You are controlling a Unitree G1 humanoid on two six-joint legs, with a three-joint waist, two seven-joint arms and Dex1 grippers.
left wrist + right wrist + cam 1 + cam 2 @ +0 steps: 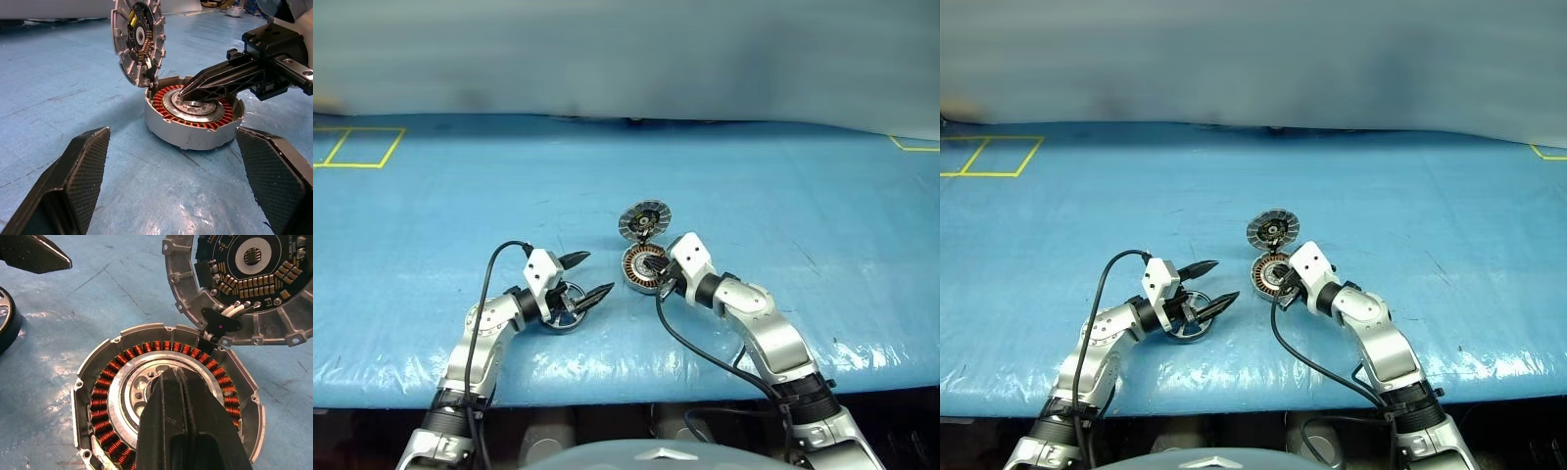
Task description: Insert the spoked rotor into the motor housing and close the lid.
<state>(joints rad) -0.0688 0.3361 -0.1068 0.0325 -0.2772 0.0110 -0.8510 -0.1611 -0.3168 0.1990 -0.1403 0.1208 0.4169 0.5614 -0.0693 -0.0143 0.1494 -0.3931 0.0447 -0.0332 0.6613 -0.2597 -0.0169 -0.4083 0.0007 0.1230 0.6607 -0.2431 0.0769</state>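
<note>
**Rotor still out, housing open, right jaws on the hub**

On the blue tabletop [431,206], near its front edge, I have the motor housing [644,267] lying flat with the lid [644,219] swung up and back on its hinge at the far side. My right gripper [182,382] has its jaws clenched with nothing between them, tips resting on the silver centre inside the ring of copper coils. The spoked rotor [1187,315] lies on the tabletop to the left of the housing, apart from it, under my left gripper [588,278], whose jaws are released and spread wide, the nearer finger above the wheel, not gripping it.

I see open blue surface all round: a broad bare stretch beyond the lid up to the far edge, and yellow taped lines [357,147] well off at the far left corner. The front edge runs close below both arms.

The left wrist view gives me the housing side-on, its wall and the lid standing nearly upright. The right wrist view looks straight down into the coils and shows the lid's dark inner face with its small tan parts, plus the rotor's dark rim at the frame's margin.
</note>
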